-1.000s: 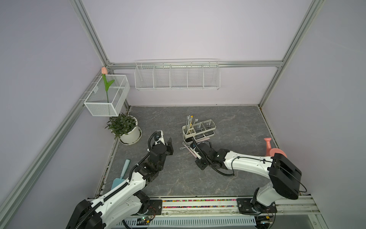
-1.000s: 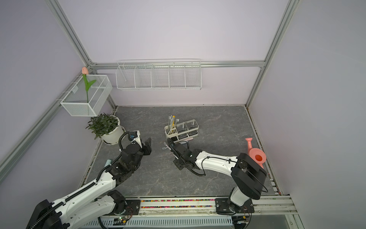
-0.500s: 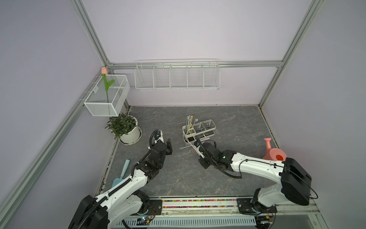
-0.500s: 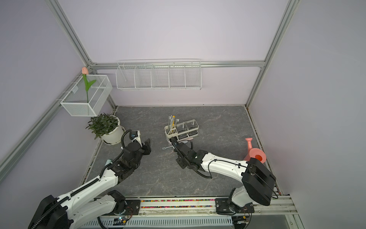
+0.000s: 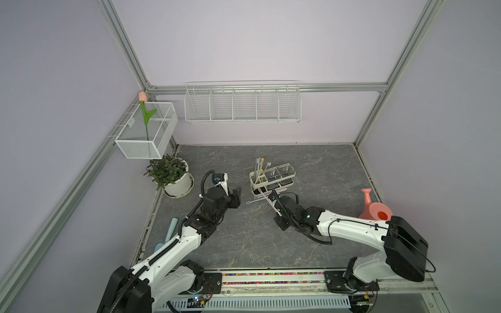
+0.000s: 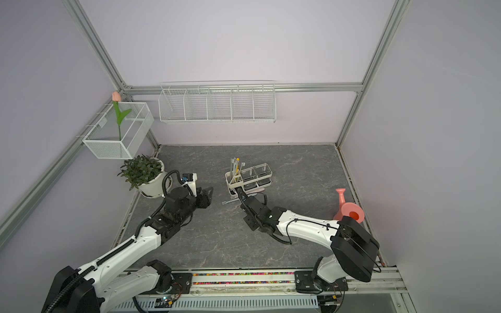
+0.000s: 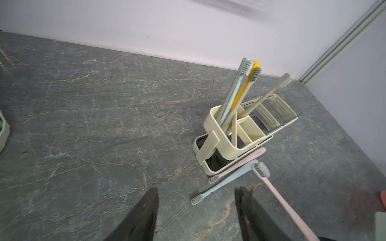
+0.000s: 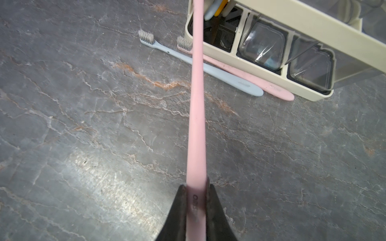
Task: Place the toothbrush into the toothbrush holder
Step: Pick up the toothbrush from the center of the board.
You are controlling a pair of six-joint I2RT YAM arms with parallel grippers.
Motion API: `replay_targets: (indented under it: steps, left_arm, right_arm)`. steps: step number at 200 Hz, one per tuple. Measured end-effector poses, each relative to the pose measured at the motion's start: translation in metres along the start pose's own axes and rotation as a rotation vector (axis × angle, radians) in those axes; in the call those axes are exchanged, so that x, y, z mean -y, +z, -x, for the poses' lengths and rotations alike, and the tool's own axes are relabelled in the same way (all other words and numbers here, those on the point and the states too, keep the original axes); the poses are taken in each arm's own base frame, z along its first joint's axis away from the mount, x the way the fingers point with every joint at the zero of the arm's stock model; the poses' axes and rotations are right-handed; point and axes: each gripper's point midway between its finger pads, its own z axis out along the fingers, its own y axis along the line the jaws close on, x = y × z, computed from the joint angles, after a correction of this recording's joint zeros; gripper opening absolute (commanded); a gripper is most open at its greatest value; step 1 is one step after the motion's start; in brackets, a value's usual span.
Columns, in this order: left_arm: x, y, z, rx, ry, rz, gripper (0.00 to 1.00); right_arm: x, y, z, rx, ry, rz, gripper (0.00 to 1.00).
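In a top view the toothbrush holder (image 5: 255,185) stands mid-table. The pink toothbrush (image 5: 268,201) slants just in front of its cream end, outside it.

From the left wrist, the left gripper (image 7: 196,188) has its jaws apart on nothing. The held brush's grey bristles hang over a blue toothbrush (image 7: 225,181) and a second pink brush (image 7: 240,163), both lying by the holder's base.

From the right wrist, the right gripper (image 8: 196,188) is clamped on the slim, pale-pink handle near its lettered end.
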Motion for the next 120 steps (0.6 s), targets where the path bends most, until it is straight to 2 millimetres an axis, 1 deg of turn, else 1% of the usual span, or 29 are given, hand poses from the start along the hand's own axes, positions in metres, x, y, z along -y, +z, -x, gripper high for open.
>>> replay_targets:
  steps: [27,42,67,102,120]
  left_arm:
    - [0.014,0.002,-0.004,-0.025,-0.007,-0.082,0.64]
    - [0.022,0.007,-0.011,-0.056,-0.015,-0.125,0.65]
    - [0.034,0.014,-0.024,-0.11,-0.031,-0.202,0.62]
    - [0.061,0.016,-0.034,-0.167,-0.038,-0.36,0.62]
    - [0.072,0.018,-0.036,-0.184,-0.038,-0.426,0.62]
  right_arm:
    - [0.003,0.0,0.003,0.01,0.006,-0.014,0.07]
    - [0.004,-0.001,0.005,0.021,0.01,-0.019,0.07]
    - [0.006,-0.005,0.011,0.056,0.022,-0.017,0.07]
    - [0.006,-0.009,0.018,0.087,0.031,-0.012,0.07]
    - [0.006,-0.008,0.019,0.092,0.032,-0.011,0.07]
